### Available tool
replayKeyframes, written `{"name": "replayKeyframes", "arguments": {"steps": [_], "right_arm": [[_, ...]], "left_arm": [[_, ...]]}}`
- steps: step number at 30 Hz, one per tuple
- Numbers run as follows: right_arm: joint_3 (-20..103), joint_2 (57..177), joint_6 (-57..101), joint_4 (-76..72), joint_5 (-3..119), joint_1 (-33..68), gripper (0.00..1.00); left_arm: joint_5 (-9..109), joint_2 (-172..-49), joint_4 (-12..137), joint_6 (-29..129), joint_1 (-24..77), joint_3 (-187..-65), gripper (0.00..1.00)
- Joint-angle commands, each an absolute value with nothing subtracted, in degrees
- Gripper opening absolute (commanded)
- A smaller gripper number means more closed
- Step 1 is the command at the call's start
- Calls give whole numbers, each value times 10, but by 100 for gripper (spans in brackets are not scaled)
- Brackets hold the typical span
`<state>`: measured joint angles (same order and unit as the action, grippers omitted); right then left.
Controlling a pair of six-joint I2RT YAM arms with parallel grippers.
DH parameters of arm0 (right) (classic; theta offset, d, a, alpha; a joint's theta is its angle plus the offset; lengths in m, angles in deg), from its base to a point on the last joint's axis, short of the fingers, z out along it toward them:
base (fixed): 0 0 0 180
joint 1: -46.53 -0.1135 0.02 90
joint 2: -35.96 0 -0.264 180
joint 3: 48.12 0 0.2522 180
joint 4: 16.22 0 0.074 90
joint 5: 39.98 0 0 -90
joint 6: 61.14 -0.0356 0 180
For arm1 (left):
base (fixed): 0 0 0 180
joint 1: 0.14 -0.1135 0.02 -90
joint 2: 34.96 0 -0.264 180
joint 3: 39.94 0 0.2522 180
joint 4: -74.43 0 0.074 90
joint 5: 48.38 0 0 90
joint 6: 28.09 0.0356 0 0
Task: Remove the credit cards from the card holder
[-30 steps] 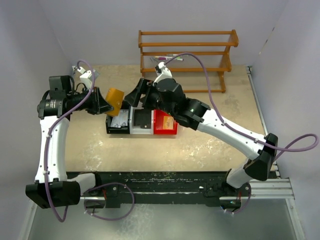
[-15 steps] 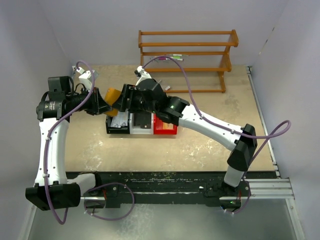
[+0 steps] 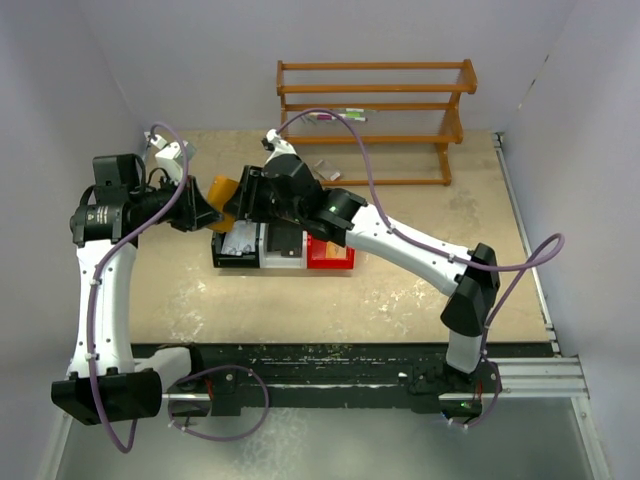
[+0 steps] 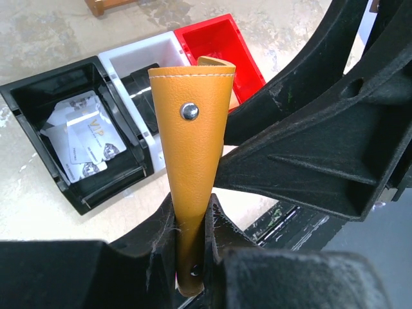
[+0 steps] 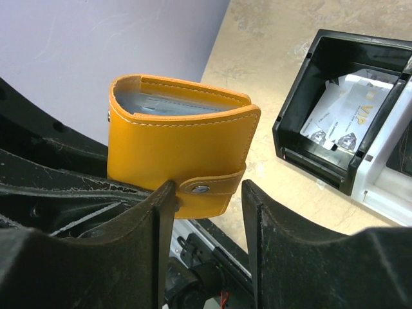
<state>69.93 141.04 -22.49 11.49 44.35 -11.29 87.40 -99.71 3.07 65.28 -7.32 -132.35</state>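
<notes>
The tan-orange card holder [image 3: 226, 190] hangs above the table, left of the bins, snapped closed by its strap. My left gripper [image 3: 210, 208] is shut on its lower edge; in the left wrist view the holder [image 4: 193, 141] stands up edge-on from between the fingers of the gripper [image 4: 191, 215]. My right gripper [image 5: 207, 193] is open, its fingers either side of the snap strap on the holder [image 5: 180, 151]; the left finger is at the holder's face. Pale grey edges show inside the holder's top. Whitish credit cards [image 4: 80, 138] lie in the black bin [image 5: 293, 122].
Black [image 3: 222, 262], white [image 3: 282, 265] and red [image 3: 330, 265] bins stand side by side mid-table; a dark card lies in the white one [image 4: 138, 51]. A wooden rack [image 3: 375, 105] stands at the back. The right arm stretches over the bins.
My right arm has swung left across the bins, and its open gripper has reached the card holder. The left gripper has held the holder almost still.
</notes>
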Motion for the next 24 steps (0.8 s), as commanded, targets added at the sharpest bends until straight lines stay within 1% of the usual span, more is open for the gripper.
{"name": "replayKeyframes", "arguments": {"steps": [1, 15, 21, 24], "right_arm": [[738, 1426, -220, 130, 401, -115, 45], [722, 1414, -192, 155, 336, -115, 20], [693, 1396, -187, 158, 316, -114, 14], [675, 1386, -187, 159, 314, -109, 14]], "left_arm": [[905, -980, 37, 671, -75, -1358, 0], [902, -976, 21, 689, -75, -1370, 0], [891, -975, 21, 696, -75, -1375, 0], [884, -973, 22, 700, -75, -1376, 0]]}}
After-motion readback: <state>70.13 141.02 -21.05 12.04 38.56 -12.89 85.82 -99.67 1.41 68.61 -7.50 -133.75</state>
